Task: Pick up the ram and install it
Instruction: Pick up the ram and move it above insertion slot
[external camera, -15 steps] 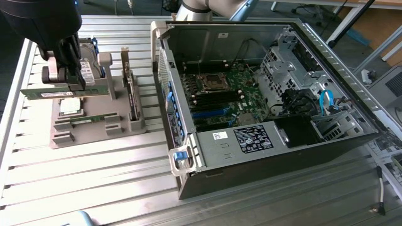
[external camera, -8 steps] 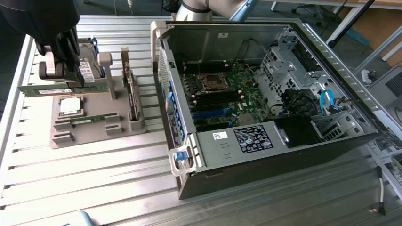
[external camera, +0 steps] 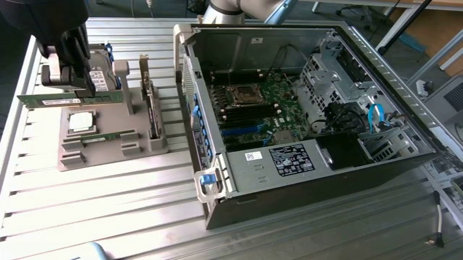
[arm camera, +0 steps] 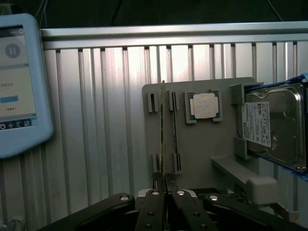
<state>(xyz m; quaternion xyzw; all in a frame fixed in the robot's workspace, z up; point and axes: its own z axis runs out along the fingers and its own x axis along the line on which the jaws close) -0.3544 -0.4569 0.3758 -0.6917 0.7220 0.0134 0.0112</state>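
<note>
Step in hand, as judged: lift and carry of the ram (external camera: 51,101). Gripper (external camera: 85,92) is closed on the ram near mid-length. In the wrist view the fingers (arm camera: 155,199) meet on its thin edge, with the ram (arm camera: 163,130) running straight out from them. The ram hangs level and appears clear of the holder (external camera: 108,154), over the holder's edge on the exterior view's left. A second stick (arm camera: 175,125) sits in its slot just beside. To do this well: hold the stick level and square in the jaws, since a thin board gripped at one spot can pivot. Clear the holder's posts and the hard drive (external camera: 101,76) before any sideways travel. Avoid brushing the processor (arm camera: 204,105). The case (external camera: 304,162) lies open, well apart on the exterior view's right, with the board slots (external camera: 250,114) exposed. Pose: the gripper points roughly straight down over the holder, with the wrist turned so the stick's length runs along the table slats.
</note>
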